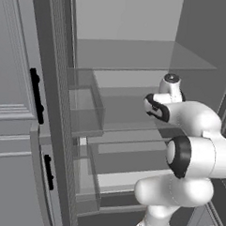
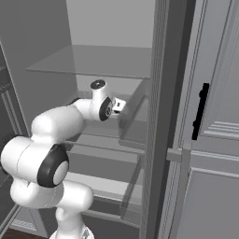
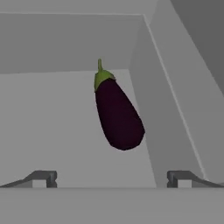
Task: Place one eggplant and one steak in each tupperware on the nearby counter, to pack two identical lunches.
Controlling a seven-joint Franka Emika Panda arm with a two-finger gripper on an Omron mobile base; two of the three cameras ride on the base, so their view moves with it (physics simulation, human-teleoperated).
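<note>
Reaching into an open fridge, the arm [image 1: 192,152] is seen from both base views, with its hand held just above a grey shelf [image 1: 133,118] in the middle of the cabinet. The gripper [image 3: 111,178] is spread wide, and nothing is held between its two dark fingertips [image 3: 43,178], which stand far apart at the bottom of the hand view. Just beyond them, one eggplant [image 3: 117,111] is lying on the pale floor of a shelf or drawer [image 3: 52,127]. It is dark purple, with a green cap and short stem pointed toward the back wall, and its rounded end is turned toward the gripper. It is placed close to the right side wall, near the back right corner, and is not touched by the fingers. Further back, a glass shelf [image 2: 93,60] is seen above the hand. Grey cabinet doors with black handles [image 2: 200,112] are seen beside the fridge.
</note>
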